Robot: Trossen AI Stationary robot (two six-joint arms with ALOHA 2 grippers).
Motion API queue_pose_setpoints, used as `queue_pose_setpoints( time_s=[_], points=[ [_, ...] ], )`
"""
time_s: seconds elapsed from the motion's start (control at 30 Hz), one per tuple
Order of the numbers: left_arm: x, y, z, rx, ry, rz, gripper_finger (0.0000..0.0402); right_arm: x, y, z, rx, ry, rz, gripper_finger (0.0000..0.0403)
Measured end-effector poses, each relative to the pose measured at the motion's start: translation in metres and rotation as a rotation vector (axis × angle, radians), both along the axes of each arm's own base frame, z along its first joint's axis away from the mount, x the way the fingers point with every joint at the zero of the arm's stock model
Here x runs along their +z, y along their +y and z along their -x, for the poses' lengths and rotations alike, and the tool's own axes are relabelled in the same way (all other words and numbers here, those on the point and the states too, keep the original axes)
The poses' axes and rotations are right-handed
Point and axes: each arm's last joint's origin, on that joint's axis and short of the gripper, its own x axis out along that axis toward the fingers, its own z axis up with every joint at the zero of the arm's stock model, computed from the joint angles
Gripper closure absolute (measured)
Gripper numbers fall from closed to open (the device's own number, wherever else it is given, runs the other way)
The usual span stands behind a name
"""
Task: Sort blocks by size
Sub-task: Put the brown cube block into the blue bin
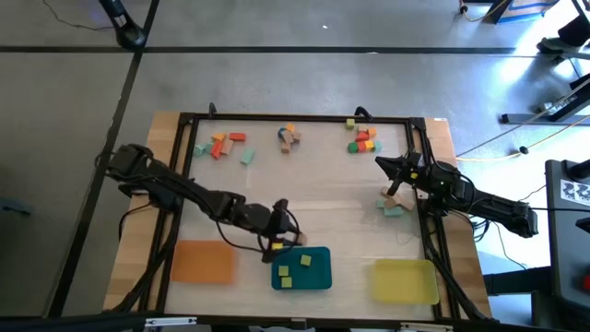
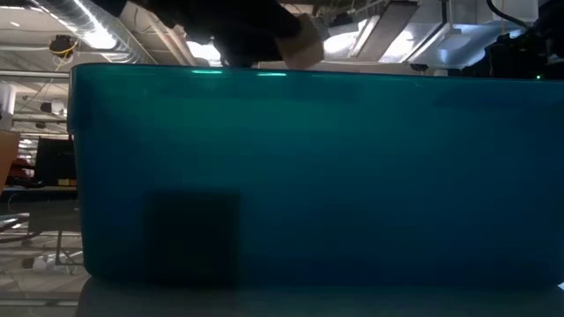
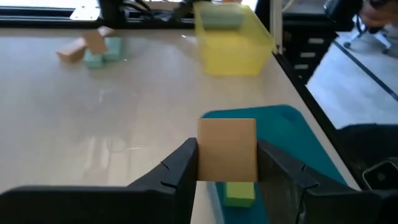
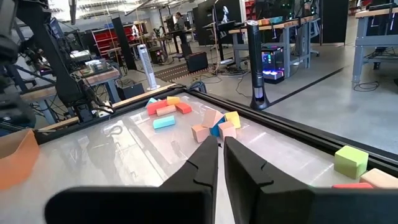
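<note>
A teal tray (image 2: 308, 176) fills nearly the whole low view, its translucent wall running from the nine o'clock edge to the three o'clock edge. A dark square shadow sits behind the wall toward seven o'clock. Above the rim, at twelve o'clock, a dark end effector (image 2: 264, 40) hangs with a tan block (image 2: 304, 48) at its tip. Ceiling lights and ducts show at ten o'clock, and a strip of bench (image 2: 53, 299) lies at seven o'clock.

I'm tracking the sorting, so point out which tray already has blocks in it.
The teal tray, the middle one of the three: three yellow-green blocks lie in it. The orange tray and yellow tray show none.
</note>
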Motion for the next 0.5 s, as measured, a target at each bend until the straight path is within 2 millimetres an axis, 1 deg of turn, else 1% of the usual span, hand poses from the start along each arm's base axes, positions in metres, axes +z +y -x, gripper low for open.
queue_pose_setpoints(
  time_s=[0.17,0.5],
  points=[
    [-0.0092,-0.0071,-0.002,-0.018,0.028,-0.009,0.0274,0.0,0.0,0.0,0.0,0.0,0.0,0.0375],
    [-0.0093,-0.008,-0.0022,-0.05,0.03,0.003,0.0274,0.0,0.0,0.0,0.002,0.0,0.0,0.0375]
  ],
)
